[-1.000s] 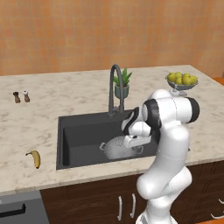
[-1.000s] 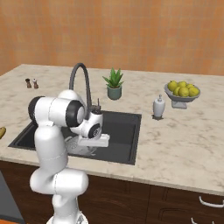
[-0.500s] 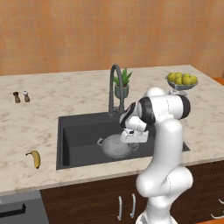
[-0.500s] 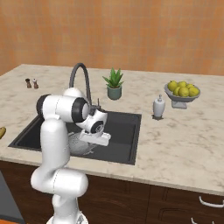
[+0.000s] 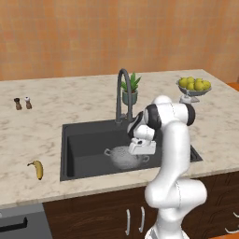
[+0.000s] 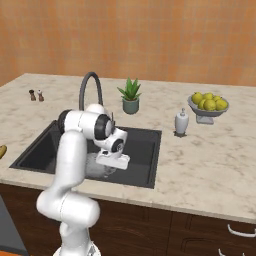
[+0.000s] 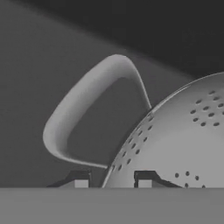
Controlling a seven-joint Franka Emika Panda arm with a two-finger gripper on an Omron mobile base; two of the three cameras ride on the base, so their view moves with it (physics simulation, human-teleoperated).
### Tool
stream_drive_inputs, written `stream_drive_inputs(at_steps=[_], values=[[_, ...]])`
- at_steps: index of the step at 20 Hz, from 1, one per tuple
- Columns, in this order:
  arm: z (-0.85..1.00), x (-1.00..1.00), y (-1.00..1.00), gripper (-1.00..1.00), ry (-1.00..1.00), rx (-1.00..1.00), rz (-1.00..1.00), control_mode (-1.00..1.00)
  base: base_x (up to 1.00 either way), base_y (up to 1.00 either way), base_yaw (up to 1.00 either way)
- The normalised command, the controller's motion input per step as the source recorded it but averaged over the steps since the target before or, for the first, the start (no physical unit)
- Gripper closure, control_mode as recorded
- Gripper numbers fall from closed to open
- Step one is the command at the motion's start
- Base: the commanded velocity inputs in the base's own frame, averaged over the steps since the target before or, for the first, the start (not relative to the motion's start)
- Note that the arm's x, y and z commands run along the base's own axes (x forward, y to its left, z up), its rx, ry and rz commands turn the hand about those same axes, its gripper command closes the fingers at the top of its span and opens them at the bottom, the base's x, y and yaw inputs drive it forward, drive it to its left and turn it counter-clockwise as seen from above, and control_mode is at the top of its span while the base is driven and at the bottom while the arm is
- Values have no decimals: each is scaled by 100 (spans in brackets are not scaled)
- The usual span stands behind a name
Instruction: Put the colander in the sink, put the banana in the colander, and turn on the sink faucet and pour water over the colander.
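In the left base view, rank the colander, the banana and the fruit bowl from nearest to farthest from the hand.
1. colander, in the sink, right at the hand.
2. fruit bowl, back right on the counter.
3. banana, far left on the counter's front.

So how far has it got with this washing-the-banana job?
The colander already sits inside the sink, so the first step looks done. The claw is right at the colander's rim, its tips either side of the wall beside a loop handle; whether it has let go I cannot tell. The banana lies on the counter left of the sink, and no water runs from the sink faucet.
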Motion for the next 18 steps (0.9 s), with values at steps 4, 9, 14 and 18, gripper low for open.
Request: stream_drive_inputs(at_steps=[4, 9, 14, 18], values=[[-49, 1, -39, 100, -10, 16, 37, -100, 0, 0, 0], [-8, -30, -21, -100, -22, 17, 33, -100, 0, 0, 0], [52, -46, -33, -100, -30, 20, 23, -100, 0, 0, 0], [86, -36, -72, -100, -32, 16, 8, -100, 0, 0, 0]])
